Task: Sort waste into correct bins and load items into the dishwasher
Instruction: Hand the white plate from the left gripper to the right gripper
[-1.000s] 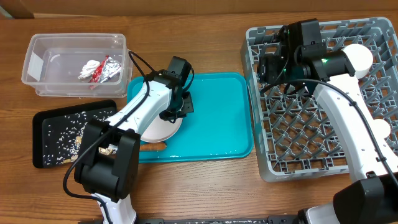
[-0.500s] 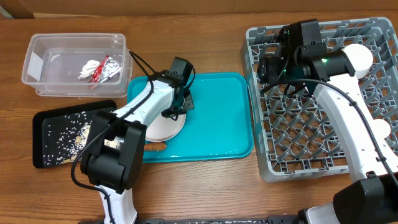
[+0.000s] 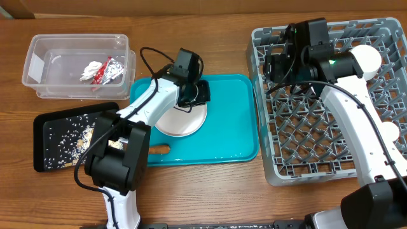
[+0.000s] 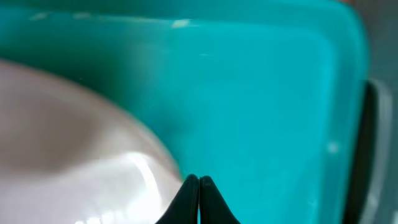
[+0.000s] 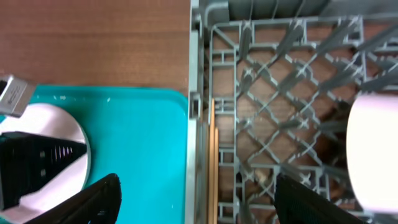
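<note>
Your left hand (image 3: 194,95) is clenched on the far rim of the pale pink plate (image 3: 184,122), which lies flat on the teal tray (image 3: 232,127). The dish rack (image 3: 318,140) lies to the plate's right, past the tray's edge. Your right hand (image 3: 278,63) hovers over the rack's far left corner, fingers spread and empty.

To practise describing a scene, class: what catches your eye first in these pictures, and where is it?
The bright teal tray mid-table stands out, with the pale pink plate on it and the left gripper shut on the plate's rim. Right of it sits the large grey dish rack, the right gripper open over its tray-side edge. The red-and-silver wrapper glints in the clear tub at far left.
</note>
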